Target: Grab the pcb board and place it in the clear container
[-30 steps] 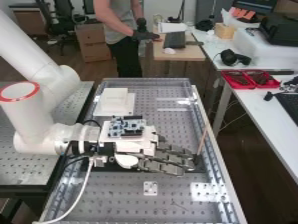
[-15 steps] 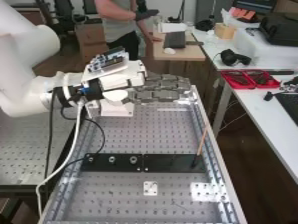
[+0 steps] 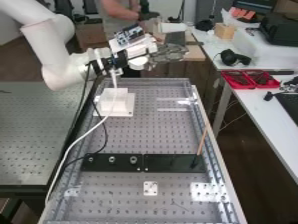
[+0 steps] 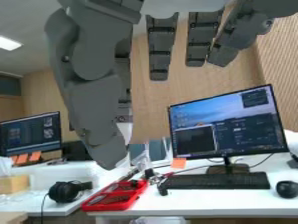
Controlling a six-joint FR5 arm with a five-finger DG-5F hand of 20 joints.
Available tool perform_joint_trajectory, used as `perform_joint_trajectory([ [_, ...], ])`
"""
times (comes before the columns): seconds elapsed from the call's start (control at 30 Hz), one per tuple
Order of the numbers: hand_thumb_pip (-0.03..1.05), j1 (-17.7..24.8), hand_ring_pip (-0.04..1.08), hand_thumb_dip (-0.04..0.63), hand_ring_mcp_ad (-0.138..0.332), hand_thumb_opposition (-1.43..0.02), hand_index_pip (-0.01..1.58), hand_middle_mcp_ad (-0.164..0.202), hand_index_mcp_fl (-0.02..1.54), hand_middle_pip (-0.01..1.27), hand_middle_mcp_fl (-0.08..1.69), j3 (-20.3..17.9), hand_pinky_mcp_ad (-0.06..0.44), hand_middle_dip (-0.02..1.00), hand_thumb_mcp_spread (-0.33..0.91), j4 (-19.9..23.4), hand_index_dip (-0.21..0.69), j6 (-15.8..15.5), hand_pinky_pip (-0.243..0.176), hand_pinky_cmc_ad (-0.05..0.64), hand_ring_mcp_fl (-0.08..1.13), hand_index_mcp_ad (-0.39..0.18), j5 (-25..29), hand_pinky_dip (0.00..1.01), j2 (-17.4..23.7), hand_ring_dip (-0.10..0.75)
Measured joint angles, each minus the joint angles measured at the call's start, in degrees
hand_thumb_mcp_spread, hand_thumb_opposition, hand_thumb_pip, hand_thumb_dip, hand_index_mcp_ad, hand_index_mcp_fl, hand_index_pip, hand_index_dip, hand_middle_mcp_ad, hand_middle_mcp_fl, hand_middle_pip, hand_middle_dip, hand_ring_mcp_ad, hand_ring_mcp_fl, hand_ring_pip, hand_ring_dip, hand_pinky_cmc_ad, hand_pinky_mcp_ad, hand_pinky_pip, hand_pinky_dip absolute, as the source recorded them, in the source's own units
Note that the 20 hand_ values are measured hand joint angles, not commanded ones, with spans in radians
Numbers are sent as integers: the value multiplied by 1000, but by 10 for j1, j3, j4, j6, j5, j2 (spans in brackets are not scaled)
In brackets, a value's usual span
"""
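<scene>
Farther up the high view than before, the hand [image 3: 167, 53] has moved past the white stepped block [image 3: 120, 104], its fingers loosely open

Nearer the robot hand [image 3: 167, 53], the perforated counter [image 3: 136, 135] bears a white stepped block [image 3: 116, 102]; farther from it, two black plates [image 3: 159, 166].

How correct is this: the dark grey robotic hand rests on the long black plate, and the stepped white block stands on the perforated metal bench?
Partly. The high view shows the hand raised in the air, away from the plate; the block does stand on the bench.
</scene>
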Motion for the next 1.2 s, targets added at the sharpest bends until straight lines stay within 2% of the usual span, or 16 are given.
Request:
perform_joint_trajectory([
  [0.33, 401, 75, 101, 237, 148, -904, 1265, 52, 658, 143, 187, 33, 136, 188, 738, -55, 157, -30, -58, 328, 63, -222, 119, 195, -49, 73],
  [0.73, 401, 106, 101, 234, 148, -908, 1250, 52, 668, 140, 185, 89, 136, 188, 738, -111, 173, -55, -58, 328, 63, -220, 206, 195, -110, 73],
  [1.03, 398, 109, 101, 237, 152, -915, 1248, 52, 660, 140, 169, 119, 136, 188, 733, -163, 175, -57, -58, 328, 63, -220, 220, 195, -134, 72],
  [1.1, 396, 109, 105, 237, 148, -911, 1253, 52, 618, 140, 157, 123, 136, 188, 726, -174, 204, -55, -58, 328, 63, -223, 222, 195, -135, 75],
  [1.2, 353, 103, 105, 239, 152, -895, 1250, 54, 436, 143, 136, 126, 136, 188, 660, -186, 204, -52, -58, 328, 63, -220, 225, 195, -136, 75],
])
